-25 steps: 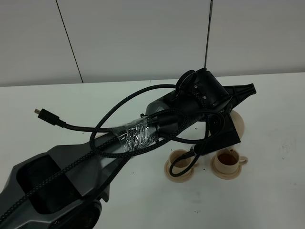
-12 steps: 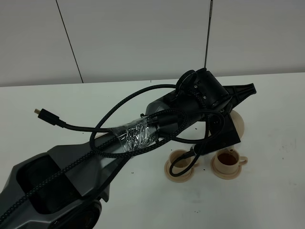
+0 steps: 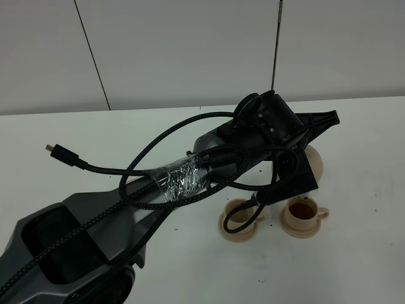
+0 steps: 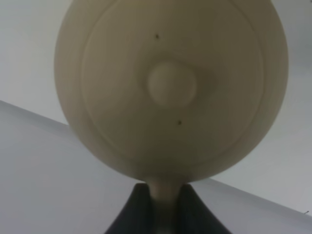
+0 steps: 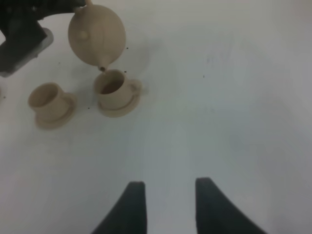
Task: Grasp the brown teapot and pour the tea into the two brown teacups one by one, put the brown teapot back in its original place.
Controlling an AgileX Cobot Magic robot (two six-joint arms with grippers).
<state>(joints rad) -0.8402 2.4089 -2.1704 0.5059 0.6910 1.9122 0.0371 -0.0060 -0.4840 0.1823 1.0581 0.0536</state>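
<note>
Change vs earlier: none I can make out; left arm, pot and both cups sit as they did half a sec ago.
Brown teapot [image 3: 316,163]: held off the white table [image 3: 354,266], tipped spout-down, lid knob [image 4: 171,84] facing the left wrist cam.
Left gripper [image 4: 163,209]: clamped narrow on the pot's loop handle [image 4: 163,192]; only the fingertips show.
Right gripper [image 5: 168,204]: jaws apart, nothing betw. them, well apart from the crockery.
Filled teacup [image 5: 114,97]: on its saucer, dark tea [image 5: 111,87] inside. The spout [image 5: 103,66] hangs just above its rim. Flow: can't tell.
Second teacup [image 5: 46,99]: on its own saucer, beside the filled one but not touching, on the left-arm side. No dark liquid seen.
Key relation: from the spout, the second teacup lies sideways toward the robot's left, near.
Pot axis: handle-to-spout line runs steeply down from the left gripper toward the filled teacup.
Judgement: first pour looks about done. Next calls for levelling the pot, then carrying it leftward over the second teacup. Left arm is holder and nearer.
Risk: drips on the table betw. cups if shifted while tipped.
</note>
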